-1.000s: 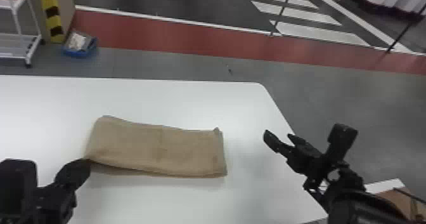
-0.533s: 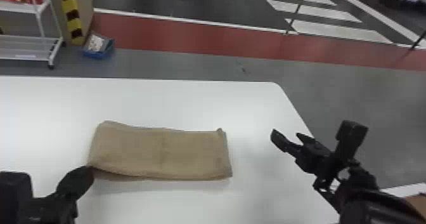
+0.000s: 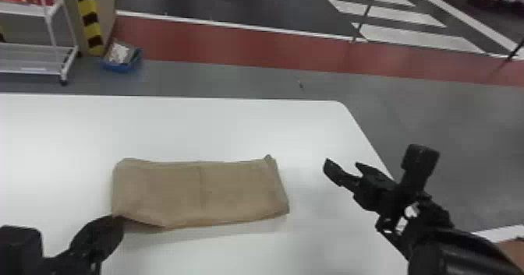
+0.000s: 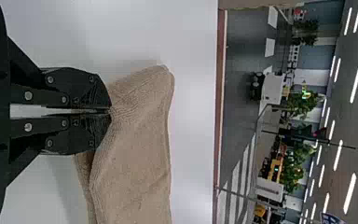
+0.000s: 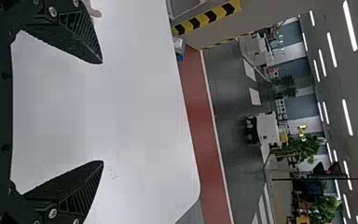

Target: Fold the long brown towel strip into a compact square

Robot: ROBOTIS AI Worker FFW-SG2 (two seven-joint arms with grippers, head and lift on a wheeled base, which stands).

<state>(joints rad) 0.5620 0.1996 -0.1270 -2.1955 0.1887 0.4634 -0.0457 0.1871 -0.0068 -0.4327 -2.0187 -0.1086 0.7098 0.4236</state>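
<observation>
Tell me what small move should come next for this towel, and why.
I'd probably open the left gripper to let go of the pinched corner, then take a fresh grip at the towel's left end. Its fingers are closed on the near left corner of the brown towel, which lies as a flat rectangle, wider than deep. The right gripper is open and away from the cloth.

From where I stand, a hand could pass over the table (image 3: pixel 234 130) along the towel's (image 3: pixel 202 192) far side, or down between its right end and the right gripper (image 3: pixel 342 164). That gripper, fingers spread with a gap between them, and its arm (image 3: pixel 440 243) block the table's right edge. The left gripper (image 3: pixel 117 222), closed on the towel, bars its near left corner.
</observation>
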